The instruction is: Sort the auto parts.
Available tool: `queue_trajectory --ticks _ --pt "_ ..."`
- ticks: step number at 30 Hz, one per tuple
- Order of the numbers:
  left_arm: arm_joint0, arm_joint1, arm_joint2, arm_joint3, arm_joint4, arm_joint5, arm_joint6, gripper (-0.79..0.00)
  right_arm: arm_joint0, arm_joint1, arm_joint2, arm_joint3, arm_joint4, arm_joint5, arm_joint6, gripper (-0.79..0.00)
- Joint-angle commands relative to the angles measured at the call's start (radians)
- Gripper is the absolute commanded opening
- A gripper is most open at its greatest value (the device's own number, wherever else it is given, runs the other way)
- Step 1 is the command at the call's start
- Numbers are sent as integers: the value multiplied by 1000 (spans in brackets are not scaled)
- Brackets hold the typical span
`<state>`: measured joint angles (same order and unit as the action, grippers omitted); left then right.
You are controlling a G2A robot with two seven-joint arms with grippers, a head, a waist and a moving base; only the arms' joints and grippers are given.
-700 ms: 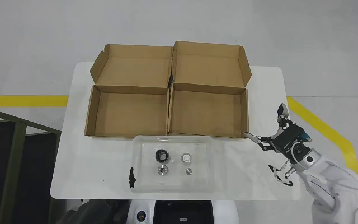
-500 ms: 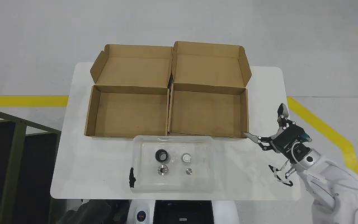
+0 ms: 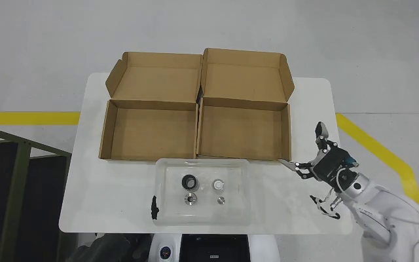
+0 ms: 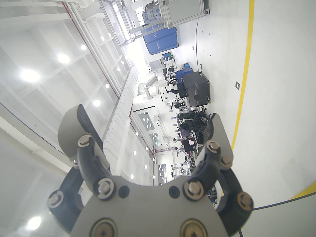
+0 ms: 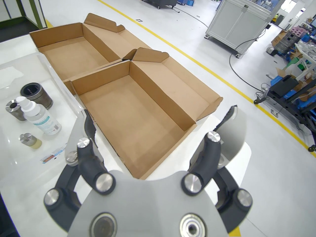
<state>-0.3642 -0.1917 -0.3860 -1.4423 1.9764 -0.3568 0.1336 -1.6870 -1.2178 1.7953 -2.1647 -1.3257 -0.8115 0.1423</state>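
Right gripper [image 5: 160, 114] is spread wide open with nothing in it, hanging over the white table [image 3: 308, 98]. One fingertip [image 3: 283, 161] sits right at the near corner of the closer cardboard box [image 5: 138, 114]. I can't tell if it's actually touching the cardboard.

That box is open and starts right in front of the gripper. Off to the gripper's left is the clear tray [image 3: 239, 209] with the parts in it. Closest to the gripper are a small metal cylinder [image 5: 29, 140] and an upright little spray bottle [image 5: 39, 117]. Just past those are a metal cylinder with a hole [image 5: 15, 109] and a black bearing sleeve [image 5: 36, 94].

The second cardboard box [image 5: 71, 48] is farther out, butted up against the first one, also open.

Left gripper [image 4: 147, 114] is wide open too and has hold of nothing. It's pointed out at the hall.
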Motion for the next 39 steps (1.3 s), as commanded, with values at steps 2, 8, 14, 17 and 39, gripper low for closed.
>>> queue_trajectory --ticks 2,8,14,17,39 --pt "0 0 0 0 0 0 0 0 18 5 -32 -2 26 -31 55 0" --pt "0 0 0 0 0 0 0 0 77 14 -132 13 46 -85 153 0" --pt "0 0 0 0 0 0 0 0 142 20 -245 39 48 -125 236 0" --pt "0 0 0 0 0 0 0 0 173 23 -292 51 51 -133 273 0" --pt "0 0 0 0 0 0 0 0 295 41 -551 72 -61 -165 438 0"
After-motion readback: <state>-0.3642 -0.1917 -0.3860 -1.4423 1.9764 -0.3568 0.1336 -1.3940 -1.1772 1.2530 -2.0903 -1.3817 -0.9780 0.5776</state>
